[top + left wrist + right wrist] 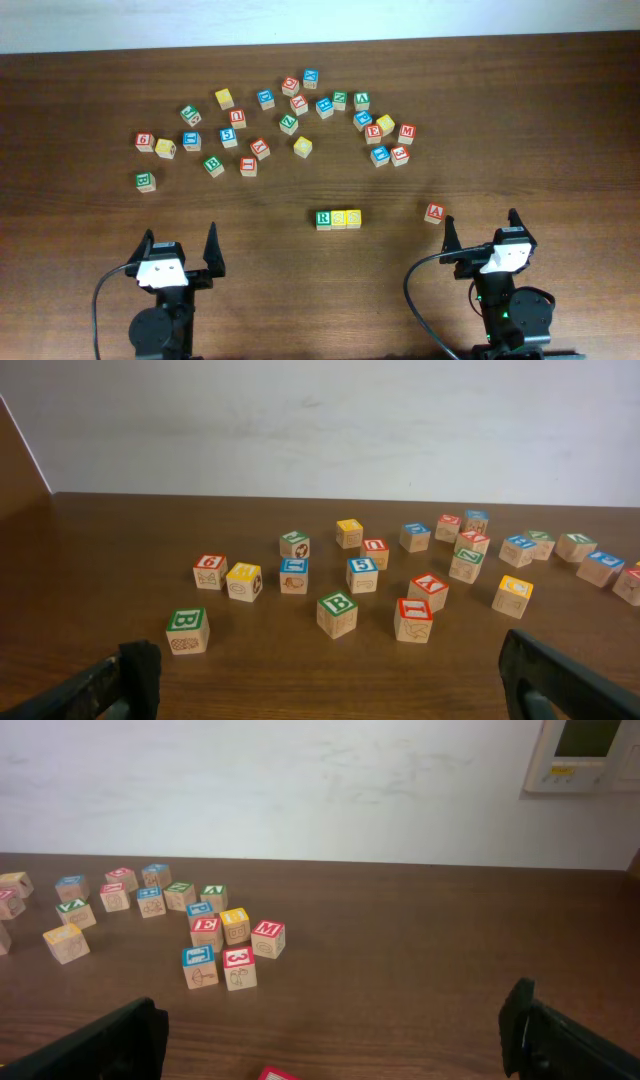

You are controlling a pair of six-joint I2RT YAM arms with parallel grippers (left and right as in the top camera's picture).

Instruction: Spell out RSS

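RSS block row (338,218) sits touching near worktop (560,120) centre; likely light, rigid wooden cubes, best pinched across opposite flat sides. Left gripper (180,236) at 7 o'clock, right gripper (480,220) at 5 o'clock, both spread, empty.

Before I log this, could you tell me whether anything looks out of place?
One red block sits alone and askew right of the three-block row, apart from the scattered pile.
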